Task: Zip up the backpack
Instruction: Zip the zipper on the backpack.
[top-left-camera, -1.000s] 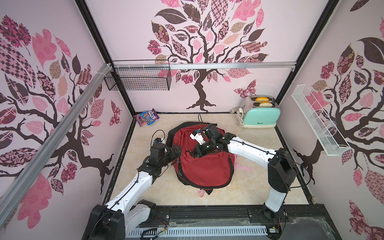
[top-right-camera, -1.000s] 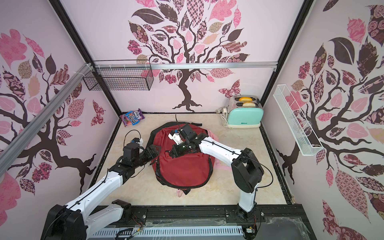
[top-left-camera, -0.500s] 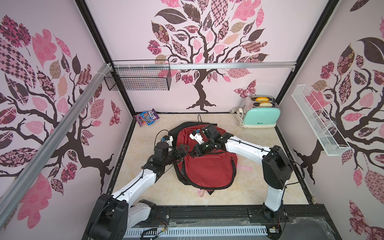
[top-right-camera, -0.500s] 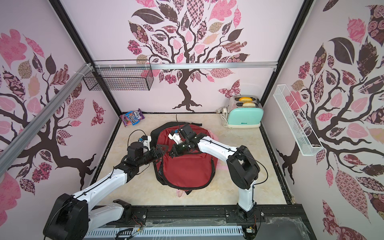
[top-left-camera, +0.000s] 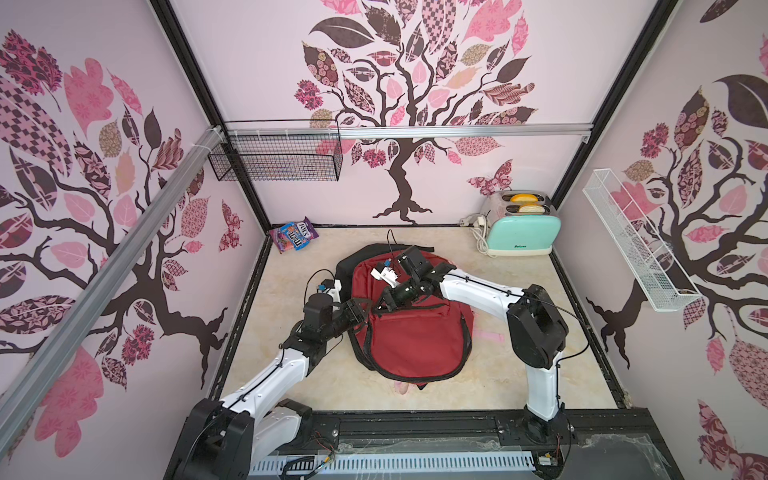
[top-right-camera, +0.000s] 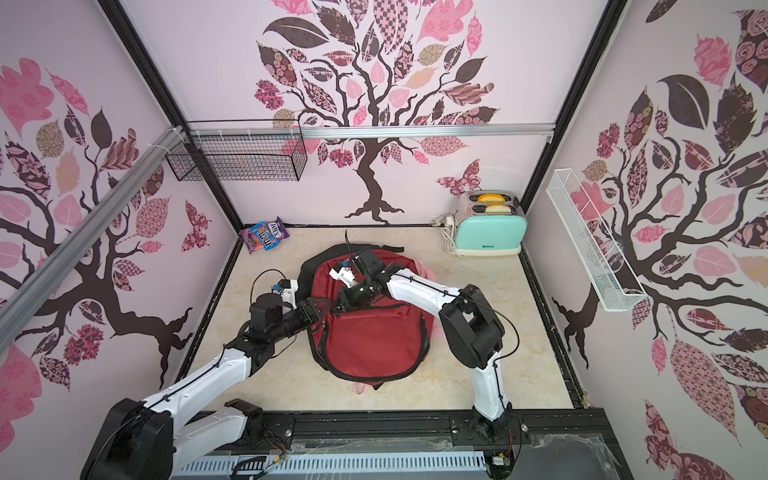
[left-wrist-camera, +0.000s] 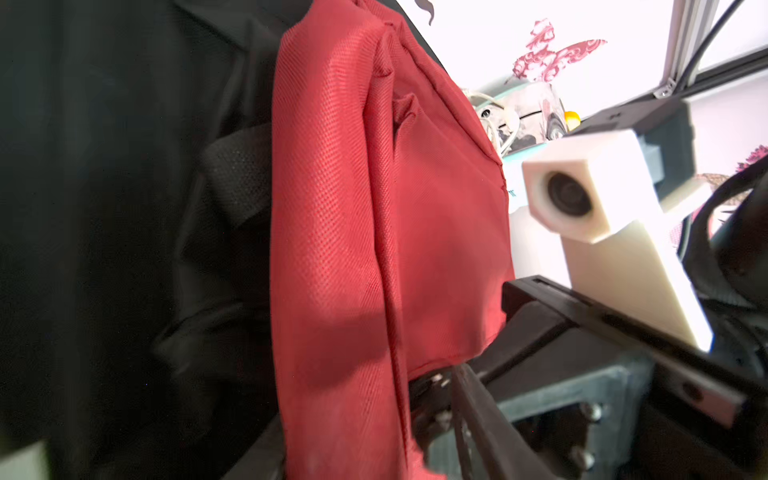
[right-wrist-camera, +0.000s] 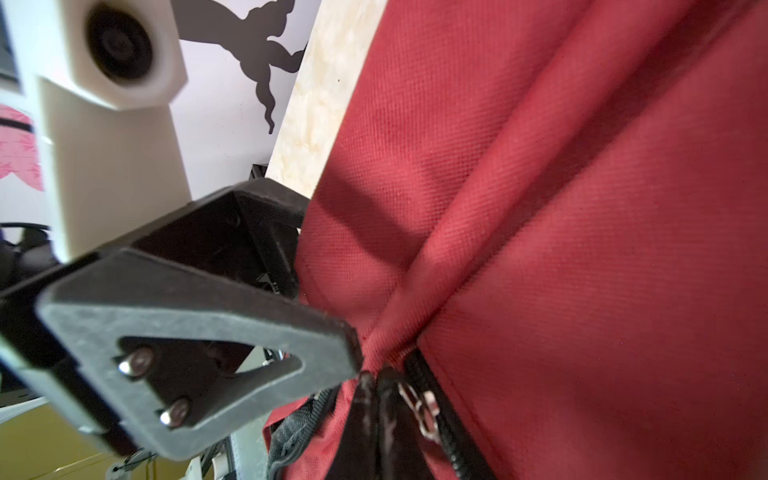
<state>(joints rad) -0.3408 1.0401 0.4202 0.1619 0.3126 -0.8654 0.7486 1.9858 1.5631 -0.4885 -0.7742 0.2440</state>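
The red backpack (top-left-camera: 415, 345) lies flat in the middle of the tabletop (top-left-camera: 519, 374), its rounded bottom end toward the robot's base. It looks like light, slack woven cloth: I judge it will bunch and slide on the smooth surface rather than resist a pull, so the zipper needs the cloth held taut beside the track while the small metal zipper pull (right-wrist-camera: 419, 409) is drawn along. That pull seems a slippery, fiddly thing to pinch. Midway up the bag the left pincer (top-left-camera: 360, 311) sits at its left edge. One of its fingers (right-wrist-camera: 232, 316) touches a fold of red cloth, with the jaws partly apart, and I cannot tell whether they have bitten on it. Just beyond, the right pincer (top-left-camera: 383, 302) is fully closed, its fingertips (right-wrist-camera: 368, 399) right beside the pull. Whether it grips the tab itself is hidden. Farther off are the bag's black straps (top-left-camera: 374, 249), then a candy packet (top-left-camera: 293, 239) and a mint toaster (top-left-camera: 521, 230) by the back wall. Against a second ago, the left pincer has shifted a little at the bag's edge, close to the right one. The right pincer has moved a little to the left, and the bag's lower outline has spread a little.
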